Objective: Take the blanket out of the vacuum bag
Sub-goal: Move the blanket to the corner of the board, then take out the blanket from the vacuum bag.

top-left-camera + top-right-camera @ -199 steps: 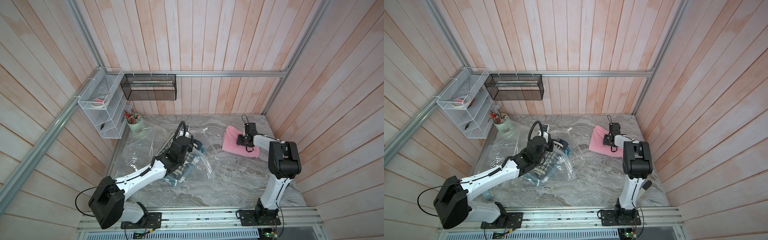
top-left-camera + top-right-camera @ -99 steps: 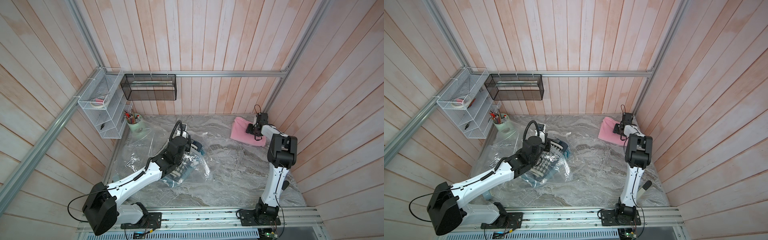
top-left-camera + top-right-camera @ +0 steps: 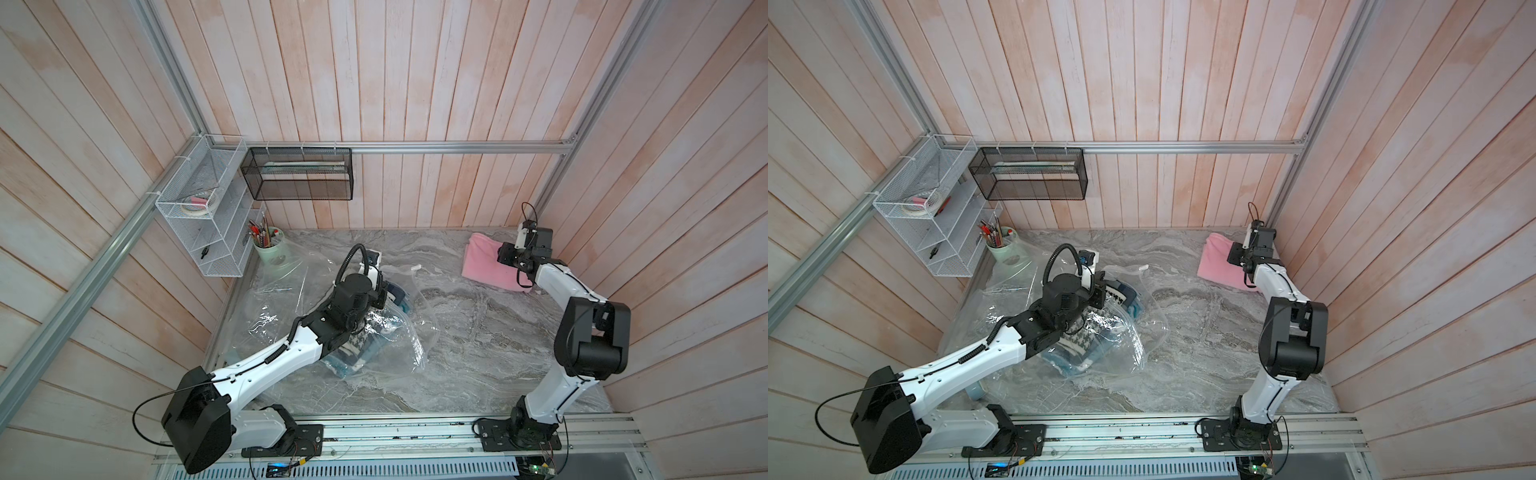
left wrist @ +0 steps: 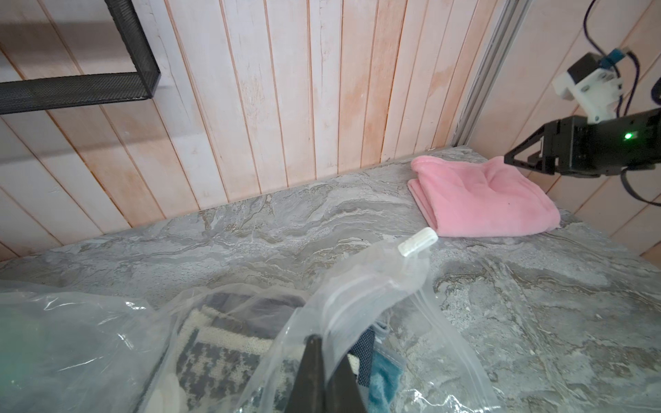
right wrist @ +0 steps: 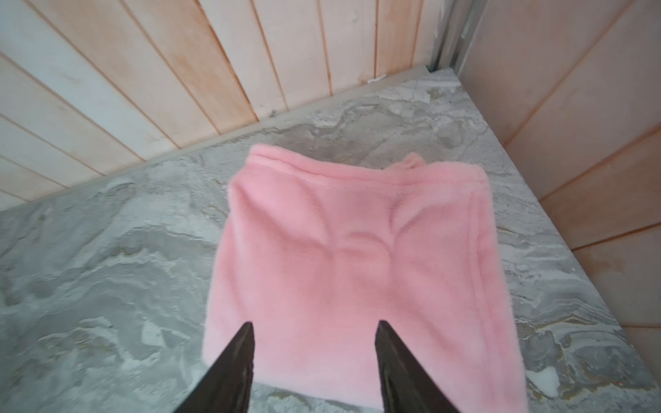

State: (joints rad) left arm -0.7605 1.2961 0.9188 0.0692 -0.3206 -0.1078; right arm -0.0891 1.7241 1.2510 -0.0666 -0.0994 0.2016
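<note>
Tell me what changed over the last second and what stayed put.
The right arm swung toward the back right corner, and the pink blanket went with it. The right claw now stands open above it, gripping nothing. The left claw stayed shut on the edge of the vacuum bag, and the bag with the patterned cloth inside barely shifted.

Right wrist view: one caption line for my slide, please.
Open right gripper over the folded pink blanket on the marble table.
</note>
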